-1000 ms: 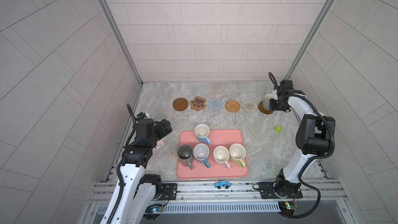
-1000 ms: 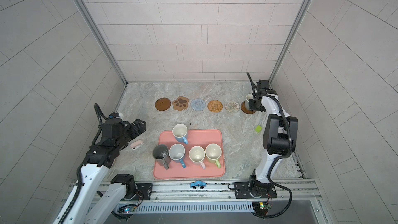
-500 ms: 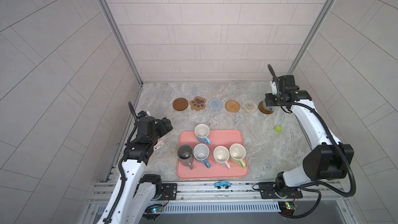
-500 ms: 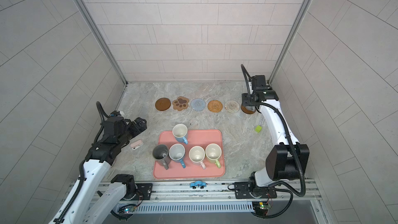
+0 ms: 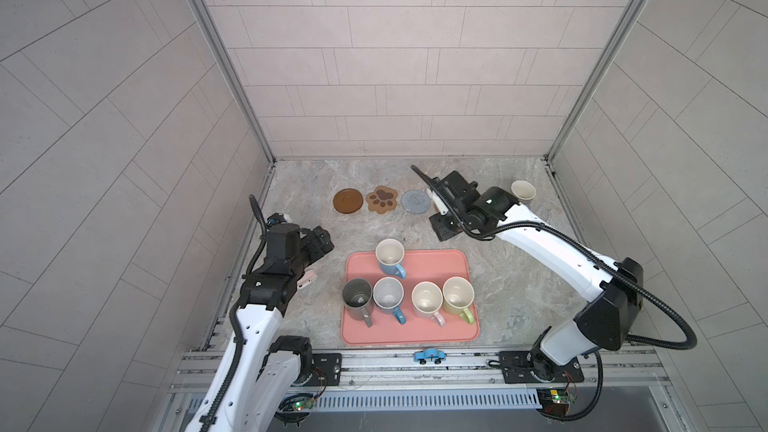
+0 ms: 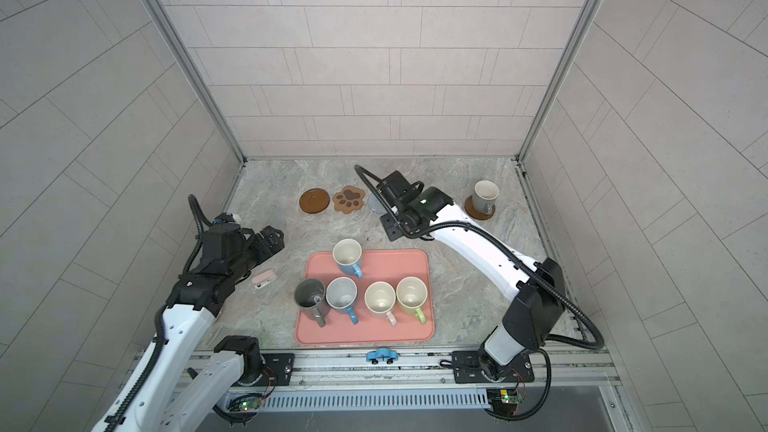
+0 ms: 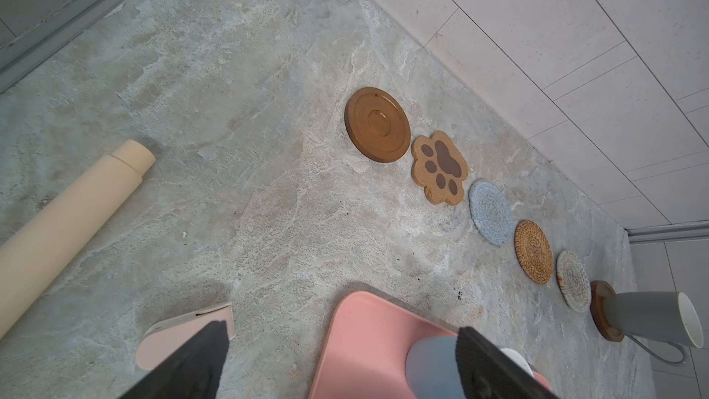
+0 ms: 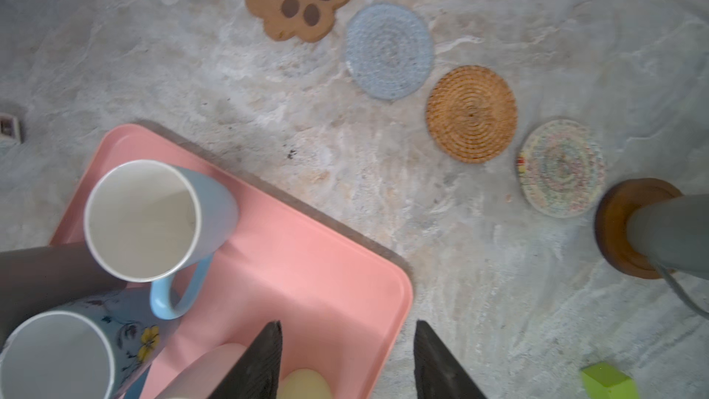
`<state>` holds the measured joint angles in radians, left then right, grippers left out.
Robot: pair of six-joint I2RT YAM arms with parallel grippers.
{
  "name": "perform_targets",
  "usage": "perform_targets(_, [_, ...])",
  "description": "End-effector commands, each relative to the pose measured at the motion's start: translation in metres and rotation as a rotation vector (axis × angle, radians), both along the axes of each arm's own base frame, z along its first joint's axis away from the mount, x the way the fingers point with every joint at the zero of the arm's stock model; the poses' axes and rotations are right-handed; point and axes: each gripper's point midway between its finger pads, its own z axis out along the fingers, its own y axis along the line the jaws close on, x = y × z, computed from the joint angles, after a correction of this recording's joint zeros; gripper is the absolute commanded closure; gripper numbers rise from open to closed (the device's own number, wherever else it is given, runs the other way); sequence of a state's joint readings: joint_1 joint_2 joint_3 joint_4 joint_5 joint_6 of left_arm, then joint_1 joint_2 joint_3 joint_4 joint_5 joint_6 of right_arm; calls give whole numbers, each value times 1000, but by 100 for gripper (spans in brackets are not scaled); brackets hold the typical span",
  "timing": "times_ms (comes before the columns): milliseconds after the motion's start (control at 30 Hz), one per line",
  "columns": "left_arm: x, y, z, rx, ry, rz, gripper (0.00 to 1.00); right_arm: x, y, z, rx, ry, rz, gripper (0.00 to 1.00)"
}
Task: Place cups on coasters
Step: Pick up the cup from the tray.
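The left gripper [image 7: 341,328] hangs over the table with its jaws spread as wide as they go and nothing between them. A small pink clip [image 7: 184,335] lies beside one finger, a cream tube [image 7: 69,209] lies farther out on that side, and a corner of the pink tray [image 5: 415,334] lies just ahead.

Five mugs stand on that tray. The dark grey mug [image 5: 357,295], blue mug [image 5: 388,295], pink mug [image 5: 427,299] and green mug [image 5: 458,295] are packed close in a row. A second blue mug [image 5: 390,255] stands alone behind them, nearest the right gripper.

Beyond the tray runs the line of coasters: a brown wooden disc [image 5: 348,201], a paw coaster [image 5: 381,199], a knit coaster [image 5: 415,201], a rattan coaster [image 8: 472,113] and a patterned coaster [image 8: 562,168], all bare.

The right gripper [image 8: 347,324] hovers between the tray and that line with its jaws partly apart and empty. Past it, at the end of the line, a grey-brown mug [image 6: 485,197] stands on the second wooden disc [image 6: 480,211]. So one cup is placed and five are left.

The risks, as I judge them:
- The row of four leaves little room for a finger, so a jaw pushed in could shove or tip a neighbouring mug.
- A pinch on a glazed rim may slip.
- The coasters lie almost edge to edge, so a mug set on the patterned coaster could knock the placed mug.
- A mug dragged sideways could slide one of the light mats.
- The right arm crosses low over the line and could catch something there.
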<state>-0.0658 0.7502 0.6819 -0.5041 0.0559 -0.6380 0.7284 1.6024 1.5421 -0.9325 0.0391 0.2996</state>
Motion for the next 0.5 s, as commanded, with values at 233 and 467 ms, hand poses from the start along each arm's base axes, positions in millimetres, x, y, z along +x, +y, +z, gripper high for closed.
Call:
perform_targets(233, [-1,-2,-9,-14,11,-1,0,-51,56,-49,-99,148,71,44])
perform_targets(467, [1,-3,-11,-20,15,-3,0,-63,80,-66,-97,178,96,45])
